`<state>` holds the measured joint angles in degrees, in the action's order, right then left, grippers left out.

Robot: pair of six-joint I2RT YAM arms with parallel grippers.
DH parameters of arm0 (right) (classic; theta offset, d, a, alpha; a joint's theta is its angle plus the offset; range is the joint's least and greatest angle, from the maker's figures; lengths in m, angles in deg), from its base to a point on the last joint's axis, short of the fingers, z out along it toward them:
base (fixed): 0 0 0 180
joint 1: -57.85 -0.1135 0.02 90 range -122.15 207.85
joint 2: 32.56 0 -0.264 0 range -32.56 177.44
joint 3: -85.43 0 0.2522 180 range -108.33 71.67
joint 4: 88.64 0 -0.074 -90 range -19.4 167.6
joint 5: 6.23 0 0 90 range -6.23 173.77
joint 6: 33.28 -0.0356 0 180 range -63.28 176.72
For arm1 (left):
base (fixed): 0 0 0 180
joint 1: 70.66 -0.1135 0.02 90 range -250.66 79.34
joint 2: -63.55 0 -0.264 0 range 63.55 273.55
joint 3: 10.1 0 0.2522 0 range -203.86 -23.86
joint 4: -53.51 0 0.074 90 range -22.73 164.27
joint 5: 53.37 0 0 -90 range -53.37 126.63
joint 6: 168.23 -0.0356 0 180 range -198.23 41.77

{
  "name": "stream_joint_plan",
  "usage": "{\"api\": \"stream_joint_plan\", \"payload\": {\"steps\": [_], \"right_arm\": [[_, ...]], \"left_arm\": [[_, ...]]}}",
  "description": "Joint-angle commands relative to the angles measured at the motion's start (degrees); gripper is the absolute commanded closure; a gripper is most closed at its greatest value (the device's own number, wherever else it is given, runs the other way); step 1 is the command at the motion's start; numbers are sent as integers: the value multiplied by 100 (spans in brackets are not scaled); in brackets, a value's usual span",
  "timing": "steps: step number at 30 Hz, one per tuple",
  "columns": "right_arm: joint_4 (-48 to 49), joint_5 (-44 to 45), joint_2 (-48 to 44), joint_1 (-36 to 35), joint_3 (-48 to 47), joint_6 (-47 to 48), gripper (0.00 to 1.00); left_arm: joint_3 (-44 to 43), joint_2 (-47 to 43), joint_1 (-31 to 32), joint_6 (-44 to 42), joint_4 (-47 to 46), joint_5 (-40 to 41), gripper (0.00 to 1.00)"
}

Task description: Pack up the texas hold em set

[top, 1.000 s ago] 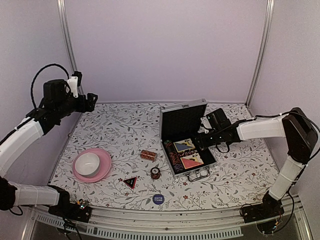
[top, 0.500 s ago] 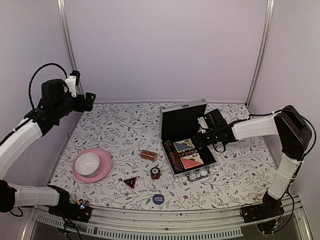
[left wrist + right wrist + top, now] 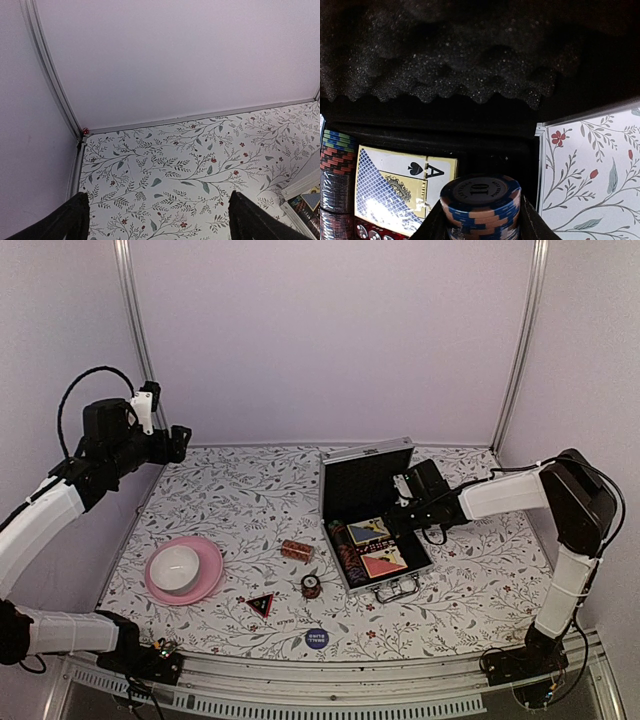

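The silver case (image 3: 425,562) lies open with its lid (image 3: 367,478) upright and black foam (image 3: 470,65) inside. In it are two card decks (image 3: 370,531), one with an ace of spades (image 3: 402,192), and a row of striped chips (image 3: 348,555) on the left. My right gripper (image 3: 402,512) reaches into the case's back right corner, shut on a stack of blue chips (image 3: 481,205). On the table lie a wrapped roll of red chips, a short chip stack (image 3: 311,586), a red-black triangle (image 3: 261,604) and a blue disc (image 3: 316,639). My left gripper (image 3: 180,443) hangs open and high at the far left, its fingers (image 3: 70,220) empty.
A pink plate (image 3: 205,580) with a white bowl (image 3: 176,566) stands at the left of the flowered table. The case's metal handle (image 3: 397,590) sticks out toward the front. The case's right wall (image 3: 540,165) runs close beside the held chips. Walls close the table in.
My right gripper has edged left, further over the case, with the chip stack in it. The left arm has barely moved.
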<state>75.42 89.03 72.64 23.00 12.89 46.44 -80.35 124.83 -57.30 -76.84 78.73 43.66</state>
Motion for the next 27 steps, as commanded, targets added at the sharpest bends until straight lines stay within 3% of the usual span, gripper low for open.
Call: {"api": "stream_joint_plan", "payload": {"steps": [1, 11, 20, 27], "right_arm": [[320, 195, 24, 22, -231, -40, 59], [294, 51, -612, 22, 30, 69, 39], [-32, 128, -1622, 31, 930, -270, 35], [-2, 65, -1786, 31, 1441, -830, 34]], "left_arm": [[57, -45, -76, -106, -40, 71, 3], [68, -33, -75, -116, -32, 88, 3], [77, -37, -78, -129, -35, 92, 3], [79, -45, -77, -135, -37, 107, 3]]}}
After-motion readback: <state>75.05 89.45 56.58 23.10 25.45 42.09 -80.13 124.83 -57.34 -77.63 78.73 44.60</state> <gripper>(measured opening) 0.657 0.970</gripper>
